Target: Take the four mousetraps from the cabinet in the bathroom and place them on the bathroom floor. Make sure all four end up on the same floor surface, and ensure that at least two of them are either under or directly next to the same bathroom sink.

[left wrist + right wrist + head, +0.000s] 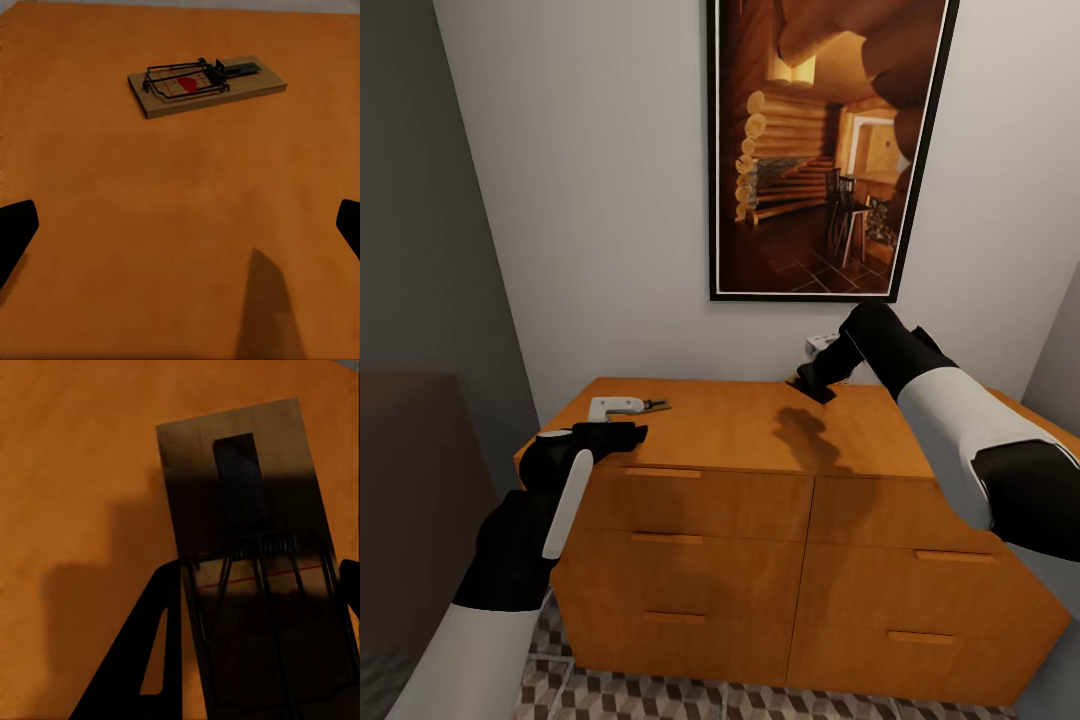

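Note:
The orange-brown cabinet [760,520] stands against the wall, drawers closed. One mousetrap [628,406] lies flat on its top near the left end; the left wrist view shows this mousetrap [206,84] with dark wire and a red spot. My left gripper [610,432] hovers at the cabinet's front left edge, short of that trap, open and empty, its fingertips [15,232] far apart. My right gripper [815,385] is at the back of the top by the wall. Its fingers [150,652] press both long edges of a second mousetrap [240,495].
A large framed picture [825,150] hangs on the wall above the cabinet. A small white fitting [822,342] sits on my right gripper. A dark brown piece of furniture [410,500] stands at the left. Cube-pattern floor tiles [660,695] show below the cabinet.

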Controlling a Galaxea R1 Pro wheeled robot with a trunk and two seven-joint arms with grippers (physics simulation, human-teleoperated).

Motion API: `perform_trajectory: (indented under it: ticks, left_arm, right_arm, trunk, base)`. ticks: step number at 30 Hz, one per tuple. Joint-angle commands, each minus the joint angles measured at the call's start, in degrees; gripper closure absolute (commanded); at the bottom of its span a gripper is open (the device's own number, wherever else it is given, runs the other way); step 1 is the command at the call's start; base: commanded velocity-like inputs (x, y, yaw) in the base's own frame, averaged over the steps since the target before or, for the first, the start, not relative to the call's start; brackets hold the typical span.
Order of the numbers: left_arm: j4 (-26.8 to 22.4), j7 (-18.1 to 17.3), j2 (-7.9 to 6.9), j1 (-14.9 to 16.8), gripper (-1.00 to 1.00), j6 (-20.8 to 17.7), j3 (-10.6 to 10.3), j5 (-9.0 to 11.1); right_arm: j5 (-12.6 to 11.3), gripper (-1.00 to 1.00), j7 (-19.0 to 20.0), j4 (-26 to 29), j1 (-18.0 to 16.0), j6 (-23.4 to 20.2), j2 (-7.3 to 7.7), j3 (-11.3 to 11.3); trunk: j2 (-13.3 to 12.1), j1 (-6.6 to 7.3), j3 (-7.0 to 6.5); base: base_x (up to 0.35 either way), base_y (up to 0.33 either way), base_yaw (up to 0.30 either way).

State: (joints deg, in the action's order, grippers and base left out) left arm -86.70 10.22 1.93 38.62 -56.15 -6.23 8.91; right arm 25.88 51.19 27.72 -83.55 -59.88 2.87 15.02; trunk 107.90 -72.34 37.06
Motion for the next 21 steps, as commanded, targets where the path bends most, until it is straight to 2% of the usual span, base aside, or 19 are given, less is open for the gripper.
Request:
perform_trajectory:
  ticks: [1, 11, 21]
  left_arm:
    - [0.0, 0.6, 0.01, 0.1, -1.0, -0.2, 0.0, 0.6]
    - [0.0, 0.6, 0.01, 0.1, -1.0, -0.3, -0.1, 0.8]
    - [0.0, 0.6, 0.12, 0.1, -1.0, -0.5, -0.4, 0.8]
  right_arm:
    - [0.5, 1.0, 0.6, 0.6, 0.0, -0.1, 0.07, 0.3]
    - [0.5, 1.0, 0.6, 2.9, 0.0, -0.1, 0.18, 0.4]
    - [0.4, 1.0, 0.6, 2.9, 0.0, -0.1, 1.88, 0.3]
  trunk:
    - [0.0, 0.0, 0.07]
    - [0.0, 0.0, 0.07]
    - [0.0, 0.0, 0.07]
  base:
    - [0.0, 0.0, 0.0]
    - [0.0, 0.0, 0.0]
    - [0.0, 0.0, 0.0]
